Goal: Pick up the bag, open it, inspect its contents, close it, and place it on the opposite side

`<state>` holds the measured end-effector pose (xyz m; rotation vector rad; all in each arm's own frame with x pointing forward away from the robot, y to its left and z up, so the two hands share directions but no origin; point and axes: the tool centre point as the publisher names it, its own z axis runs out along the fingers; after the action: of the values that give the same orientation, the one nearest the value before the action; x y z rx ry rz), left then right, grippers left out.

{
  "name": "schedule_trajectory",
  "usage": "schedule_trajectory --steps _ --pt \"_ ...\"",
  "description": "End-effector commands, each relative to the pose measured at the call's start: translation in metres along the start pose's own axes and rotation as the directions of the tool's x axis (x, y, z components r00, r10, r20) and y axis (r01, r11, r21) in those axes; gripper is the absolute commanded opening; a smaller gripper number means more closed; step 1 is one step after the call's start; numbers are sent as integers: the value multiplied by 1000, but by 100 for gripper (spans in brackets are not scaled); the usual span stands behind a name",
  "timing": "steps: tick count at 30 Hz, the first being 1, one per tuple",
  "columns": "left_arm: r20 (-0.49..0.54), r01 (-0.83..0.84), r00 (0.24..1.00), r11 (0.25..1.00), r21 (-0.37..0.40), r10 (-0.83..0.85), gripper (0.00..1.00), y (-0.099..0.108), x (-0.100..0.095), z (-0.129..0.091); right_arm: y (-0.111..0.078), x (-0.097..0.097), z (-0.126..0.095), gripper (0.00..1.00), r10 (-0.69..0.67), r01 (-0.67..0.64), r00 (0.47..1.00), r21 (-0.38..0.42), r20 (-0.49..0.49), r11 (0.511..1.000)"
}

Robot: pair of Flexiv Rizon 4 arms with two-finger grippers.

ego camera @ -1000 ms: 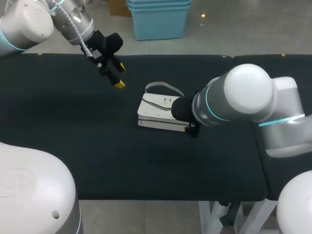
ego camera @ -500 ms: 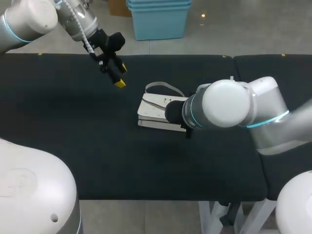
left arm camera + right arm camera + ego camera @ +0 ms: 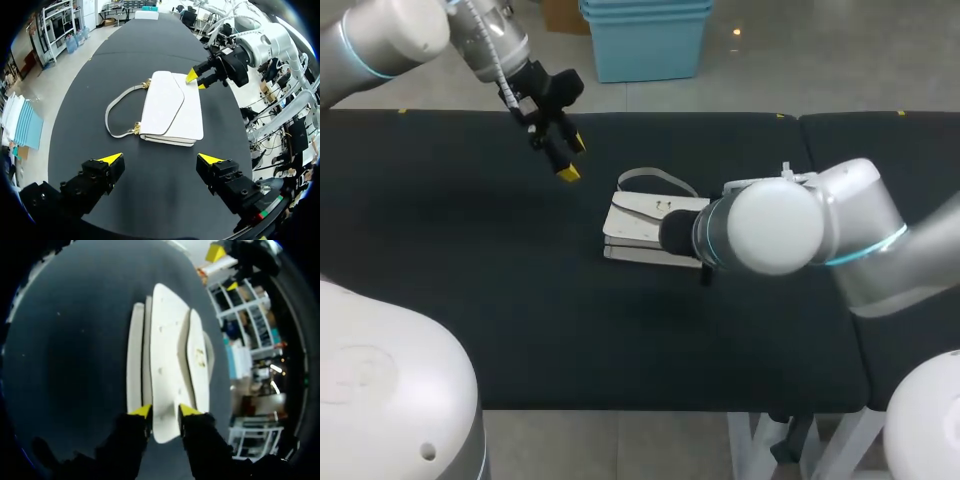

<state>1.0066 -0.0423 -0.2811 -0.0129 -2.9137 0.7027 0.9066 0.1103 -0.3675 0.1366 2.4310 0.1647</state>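
Right gripper (image 3: 164, 411) pinches one end of smooth, flat white bag (image 3: 167, 355); left gripper (image 3: 160, 159) gapes empty.

In the head view you have a wide stretch of bare dark table (image 3: 450, 280) across the left and lower part of the frame, so the bag (image 3: 638, 225) at centre is open to approach from its left end and its near long side. Its right end is blocked: the right arm (image 3: 775, 225) lies across it, and the right gripper (image 3: 162, 411) sits at that end of the bag. On the far side the strap (image 3: 658, 180) loops out flat on the table. The left gripper (image 3: 570, 158) hangs at the bag's upper left, apart from it, fingers spread wide.
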Motion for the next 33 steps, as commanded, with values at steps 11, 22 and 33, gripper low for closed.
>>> schedule_trajectory --steps 11,22,33 --pt "31 -175 984 983 51 174 100 -9 8 11 -5 10 8 0 14 -14 999 1 32 1000" --pt "31 -175 984 983 51 174 100 -9 8 11 -5 10 8 0 14 -14 999 1 32 1000" --pt "208 -531 826 847 -24 524 100 -36 12 43 -5 10 8 0 14 -14 999 1 32 1000"
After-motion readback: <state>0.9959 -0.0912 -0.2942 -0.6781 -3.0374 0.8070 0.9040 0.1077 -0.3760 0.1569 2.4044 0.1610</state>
